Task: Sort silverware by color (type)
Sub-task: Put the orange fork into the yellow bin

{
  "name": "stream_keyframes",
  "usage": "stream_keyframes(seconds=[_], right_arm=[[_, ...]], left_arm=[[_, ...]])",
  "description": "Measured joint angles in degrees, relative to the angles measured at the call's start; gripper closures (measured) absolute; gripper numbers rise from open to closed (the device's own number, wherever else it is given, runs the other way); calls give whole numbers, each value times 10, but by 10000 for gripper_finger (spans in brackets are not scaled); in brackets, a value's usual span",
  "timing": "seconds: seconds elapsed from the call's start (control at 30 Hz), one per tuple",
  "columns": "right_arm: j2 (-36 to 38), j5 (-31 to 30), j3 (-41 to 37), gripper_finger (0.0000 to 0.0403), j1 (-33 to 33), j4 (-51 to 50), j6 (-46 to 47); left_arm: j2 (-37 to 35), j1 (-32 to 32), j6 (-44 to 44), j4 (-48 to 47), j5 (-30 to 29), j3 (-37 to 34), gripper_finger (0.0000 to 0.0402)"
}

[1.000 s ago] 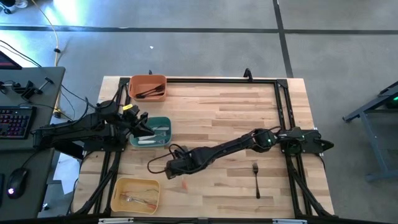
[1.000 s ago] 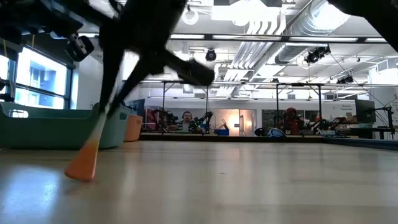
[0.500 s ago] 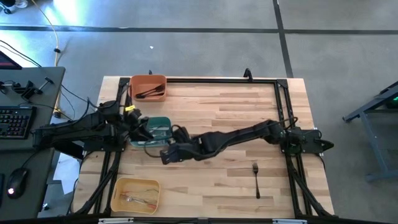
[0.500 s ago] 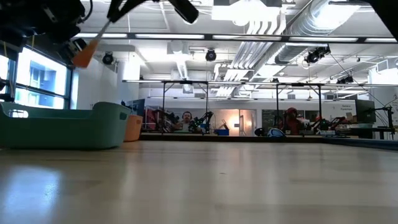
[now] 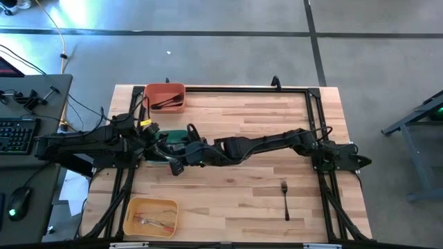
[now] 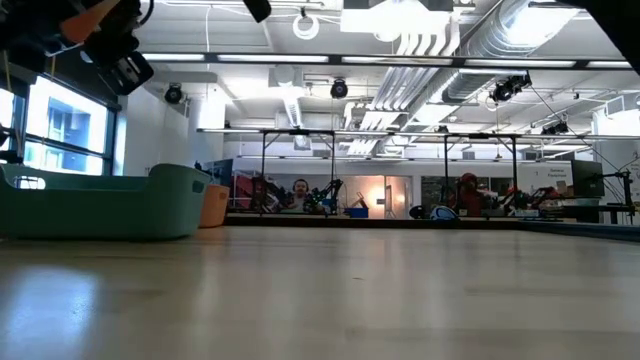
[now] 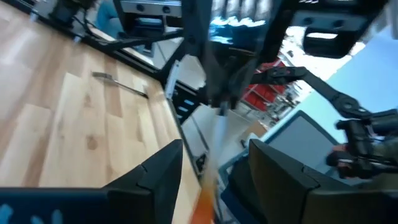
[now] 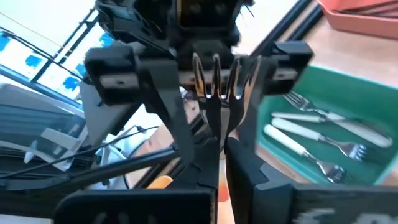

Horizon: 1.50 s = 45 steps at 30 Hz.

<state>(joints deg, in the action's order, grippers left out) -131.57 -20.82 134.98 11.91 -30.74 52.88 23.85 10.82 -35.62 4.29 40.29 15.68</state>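
A fork with silver tines (image 8: pixel 216 81) and an orange handle (image 7: pixel 205 205) hangs in the air beside the teal bin (image 5: pixel 181 135). My right gripper (image 8: pixel 221 149) (image 5: pixel 172 160) is shut on it. My left gripper (image 7: pixel 216 146) (image 5: pixel 159 144) faces it, open, with one finger on either side of the fork's handle and not touching it. In the low view the handle's orange end (image 6: pixel 85 15) shows high up by the left gripper. A black fork (image 5: pixel 284 197) lies flat on the table at the near right. My right gripper pinches the fork's neck (image 8: pixel 217 127), just below the tines, between its two fingers. The fingers come from the table's right side and lie across the fork. The tines stand out above the fingers, and the handle reaches away toward my left gripper. The fork is lifted clear of the table.
The teal bin holds white-handled forks (image 8: pixel 311 134). An orange bin (image 5: pixel 165 98) at the far left holds black pieces. A yellow bin (image 5: pixel 151 214) at the near left holds orange-handled pieces. Black frame rails (image 5: pixel 315 117) run along the table's edges.
My right gripper has risen from the table with the fork and gone toward the far left, up to my left gripper, tipping upward. The fork's orange handle end, which touched the table a second ago, is now lifted clear beside the teal bin.
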Motion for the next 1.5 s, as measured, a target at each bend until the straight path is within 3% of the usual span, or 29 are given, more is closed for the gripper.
stream_keyframes(seconds=[0.33, 0.83, 1.23, 1.37, 1.5], right_arm=[[0, 16, 0, 403, -11, 22, -19], [0, 29, 0, 403, -25, 23, -28], [0, 32, 0, 403, -27, 23, -35], [0, 33, 0, 403, -26, 23, -34], [0, 33, 0, 403, -26, 23, -34]], left_arm=[[8, -17, 20, 71, -24, 0, 229], [18, -16, 8, 63, -1, 0, 229], [29, -16, 1, 61, -18, 0, 230], [46, -16, 2, 60, -31, 0, 259], [62, -16, 13, 61, -23, 0, 336]])
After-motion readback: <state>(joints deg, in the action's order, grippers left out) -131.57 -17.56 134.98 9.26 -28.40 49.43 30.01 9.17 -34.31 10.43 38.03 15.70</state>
